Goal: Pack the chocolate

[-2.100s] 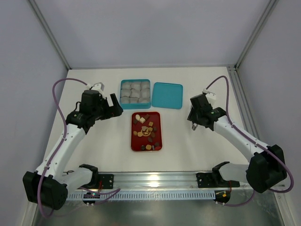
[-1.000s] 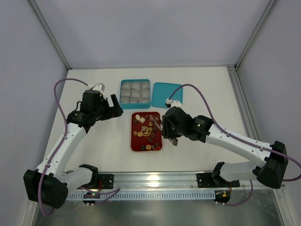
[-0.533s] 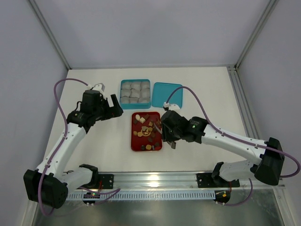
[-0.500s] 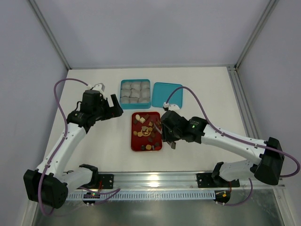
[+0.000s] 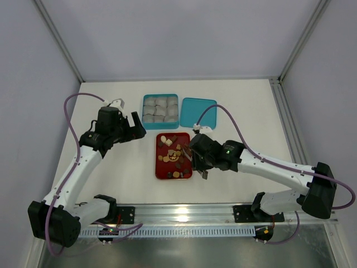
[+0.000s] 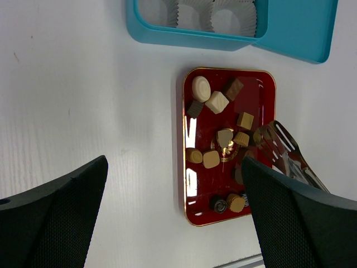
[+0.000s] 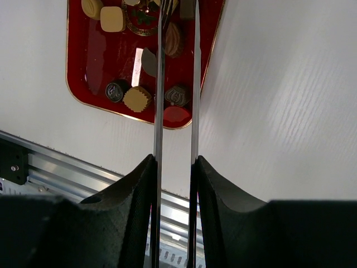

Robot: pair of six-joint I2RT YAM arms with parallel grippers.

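Note:
The chocolate [image 5: 174,155] is several small brown, tan and cream sweets on a red tray [image 5: 160,171]. It also shows in the left wrist view [image 6: 217,103] and the right wrist view [image 7: 138,99]. My right gripper [image 5: 199,162] [image 7: 174,167] is shut on metal tongs [image 7: 159,84], at the tray's right edge. The tong tips reach over the sweets on the tray's right side, as the left wrist view shows [image 6: 283,152]. I cannot tell whether the tips hold a sweet. My left gripper [image 5: 138,126] [image 6: 178,223] is open and empty, raised to the left of the tray.
A teal box [image 5: 144,109] with grey-white paper cups [image 5: 160,109] stands behind the tray. Its teal lid [image 5: 199,113] lies flat to the right of it. A metal rail [image 5: 184,211] runs along the near table edge.
My right arm has swung from the right side of the table to the tray's right edge with the tongs, then crept a little nearer. The left arm has not moved.

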